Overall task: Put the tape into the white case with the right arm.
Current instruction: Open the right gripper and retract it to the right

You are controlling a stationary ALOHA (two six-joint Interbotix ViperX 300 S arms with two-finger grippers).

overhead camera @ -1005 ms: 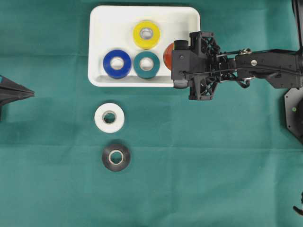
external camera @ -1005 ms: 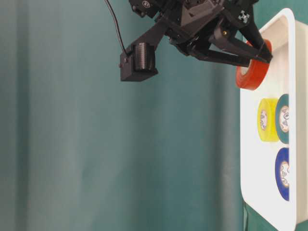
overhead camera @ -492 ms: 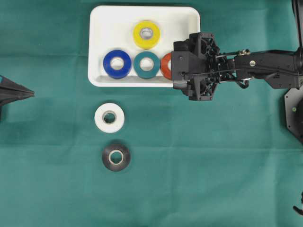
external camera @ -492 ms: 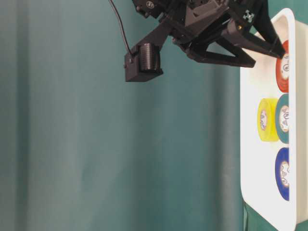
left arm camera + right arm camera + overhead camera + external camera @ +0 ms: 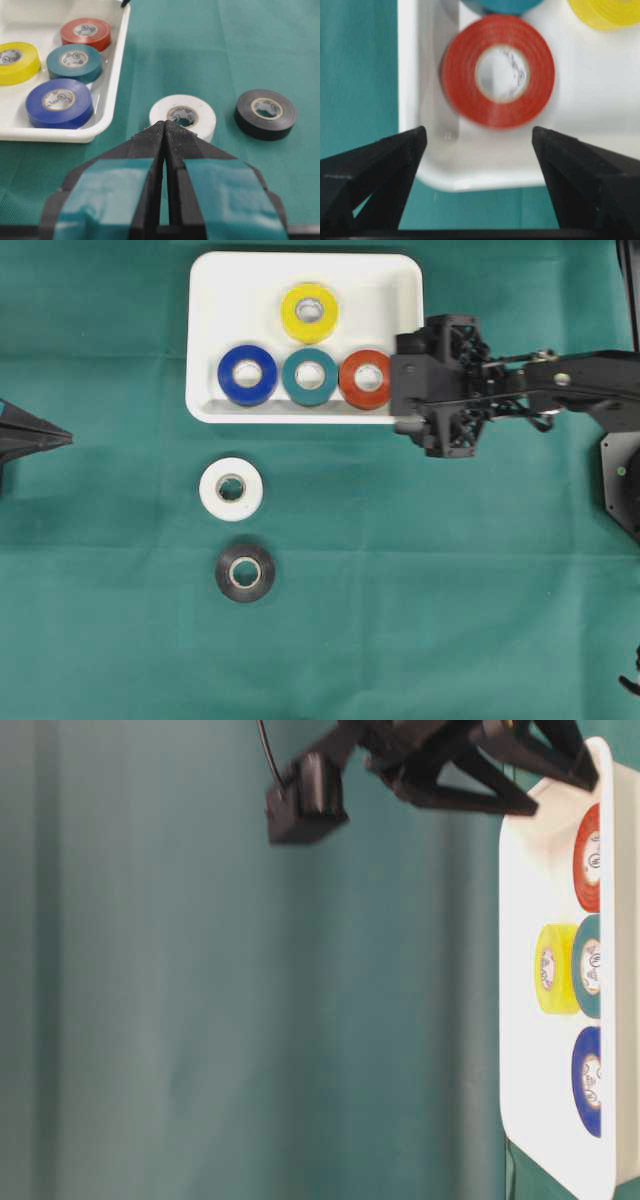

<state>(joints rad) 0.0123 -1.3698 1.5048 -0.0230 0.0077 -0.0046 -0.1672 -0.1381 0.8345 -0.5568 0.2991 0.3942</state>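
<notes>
The white case (image 5: 230,280) holds a red tape (image 5: 366,379) lying flat at the right end of a row with a teal roll (image 5: 310,376) and a blue roll (image 5: 248,375); a yellow roll (image 5: 309,313) lies behind them. My right gripper (image 5: 405,388) hangs open over the case's right rim, holding nothing. In the right wrist view its fingertips (image 5: 479,132) stand wide apart, short of the red tape (image 5: 460,75). A white tape (image 5: 231,488) and a black tape (image 5: 245,573) lie on the cloth. My left gripper (image 5: 165,125) is shut and empty at the far left.
Green cloth covers the table. The right arm reaches in from the right edge at the height of the case's front row. From table level the right gripper (image 5: 565,792) is raised above the case rim (image 5: 525,1020).
The right gripper opened and let go of the red tape, which dropped flat into the case beside the teal roll. The gripper then drew back to the right and rose.
</notes>
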